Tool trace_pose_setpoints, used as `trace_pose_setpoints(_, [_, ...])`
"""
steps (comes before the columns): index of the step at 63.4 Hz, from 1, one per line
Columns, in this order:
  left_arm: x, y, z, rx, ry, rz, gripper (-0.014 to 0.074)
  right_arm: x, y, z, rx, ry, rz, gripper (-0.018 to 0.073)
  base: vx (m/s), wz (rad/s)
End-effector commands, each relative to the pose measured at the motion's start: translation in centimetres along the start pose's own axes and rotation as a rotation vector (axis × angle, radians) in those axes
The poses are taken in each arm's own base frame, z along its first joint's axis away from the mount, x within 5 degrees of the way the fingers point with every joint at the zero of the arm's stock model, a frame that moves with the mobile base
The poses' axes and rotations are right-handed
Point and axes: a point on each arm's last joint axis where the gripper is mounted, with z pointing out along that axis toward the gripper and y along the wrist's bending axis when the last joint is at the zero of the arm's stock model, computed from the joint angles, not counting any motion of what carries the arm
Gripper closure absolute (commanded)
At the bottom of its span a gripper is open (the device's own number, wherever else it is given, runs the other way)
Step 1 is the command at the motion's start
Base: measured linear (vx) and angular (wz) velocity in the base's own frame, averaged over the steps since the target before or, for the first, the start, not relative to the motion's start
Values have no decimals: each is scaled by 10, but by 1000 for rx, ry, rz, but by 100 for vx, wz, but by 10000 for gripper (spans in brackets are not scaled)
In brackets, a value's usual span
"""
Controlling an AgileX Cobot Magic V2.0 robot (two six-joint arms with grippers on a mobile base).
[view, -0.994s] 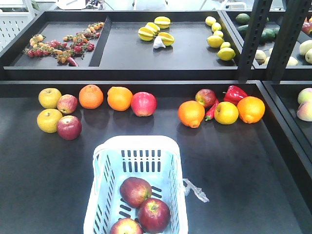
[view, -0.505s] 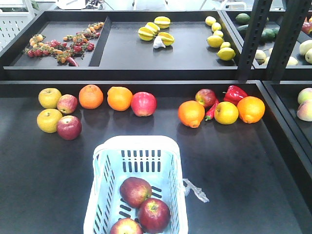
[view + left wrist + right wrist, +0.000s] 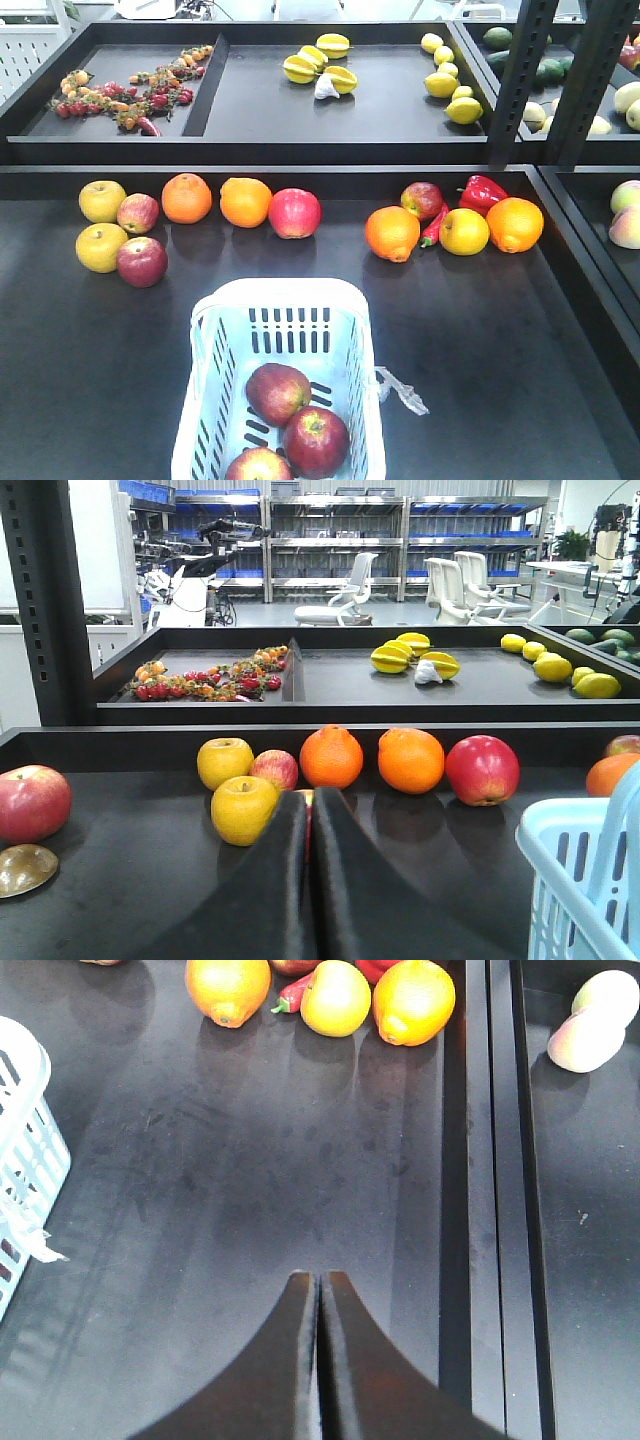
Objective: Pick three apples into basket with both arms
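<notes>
Three dark red apples point(image 3: 277, 392) point(image 3: 316, 441) point(image 3: 258, 466) lie inside the pale blue basket point(image 3: 280, 292) at the front middle of the black table. Neither arm shows in the front view. In the left wrist view my left gripper point(image 3: 309, 798) is shut and empty, low over the table. It points at a red apple point(image 3: 243, 808), with the basket's corner point(image 3: 580, 880) to its right. My right gripper point(image 3: 320, 1278) is shut and empty above bare table, the basket's side point(image 3: 25, 1140) far to its left.
More fruit lines the table's back. Yellow apples point(image 3: 102, 200), red apples point(image 3: 142, 261) point(image 3: 295, 213) and oranges point(image 3: 187, 197) are on the left. Oranges point(image 3: 392, 233), an apple point(image 3: 423, 200) and a red pepper point(image 3: 483, 191) are on the right. A raised tray wall point(image 3: 270, 150) stands behind, and a shelf post point(image 3: 520, 80) at the right.
</notes>
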Motion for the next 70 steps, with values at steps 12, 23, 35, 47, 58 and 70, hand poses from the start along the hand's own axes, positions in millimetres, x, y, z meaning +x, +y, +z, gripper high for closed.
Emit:
trace_pose_setpoints(12, [0,0,0,7,-74,-9,603,-10,-4,-10,42,-99,-23,568,0,0])
trace_pose_setpoints(23, [0,0,0,7,-73,-9,603,-8,-5,-26,64,-189,-27,568,0,0])
trace_pose_setpoints(35, [0,0,0,7,-73,-9,603,13,-1,-26,74,-379,9,568,0,0])
trace_pose_setpoints(47, [0,0,0,7,-73,-9,603,52,6,-10,70,-592,51,568,0,0])
trace_pose_setpoints(58, [0,0,0,7,-73,-9,603,88,12,4,64,-737,71,568,0,0])
trace_pose_setpoints(70, [0,0,0,7,-73,-9,603,117,17,17,45,-858,118,568,0,0])
